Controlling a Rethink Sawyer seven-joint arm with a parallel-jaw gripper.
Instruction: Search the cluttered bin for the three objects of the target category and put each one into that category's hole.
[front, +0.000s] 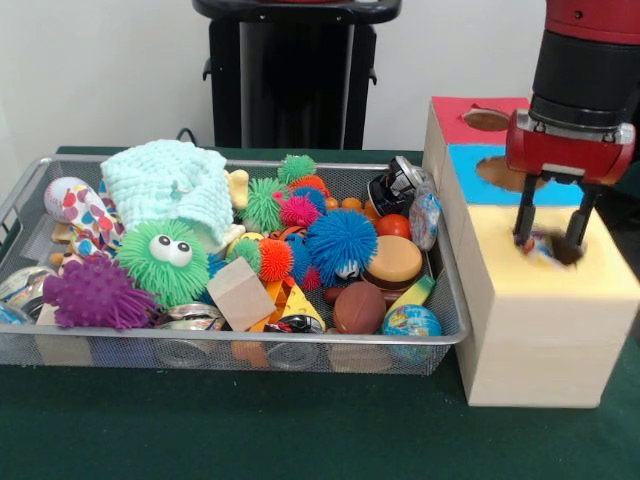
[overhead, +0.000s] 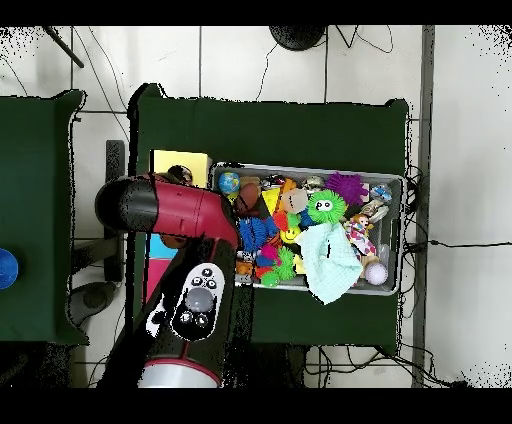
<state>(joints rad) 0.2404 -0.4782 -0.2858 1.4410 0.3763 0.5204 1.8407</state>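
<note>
The pincer (front: 549, 240) hangs over the yellow section of the box (front: 545, 330), fingers parted around a small multicoloured toy (front: 545, 248) (too blurred to name) at the hole's mouth, beside the bin (front: 250, 352).

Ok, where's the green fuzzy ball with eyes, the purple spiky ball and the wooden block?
green fuzzy ball (front: 165, 262), front view, below its eyes
purple spiky ball (front: 97, 293), front view, middle
wooden block (front: 240, 292), front view, front face

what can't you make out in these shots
- Item between the hand's fingers: front view, blurred and partly down in the yellow hole.
- Box holes: overhead view, the arm covers most of the box.
- Bottom layer of the bin: both views, buried under toys and the cloth.
</note>
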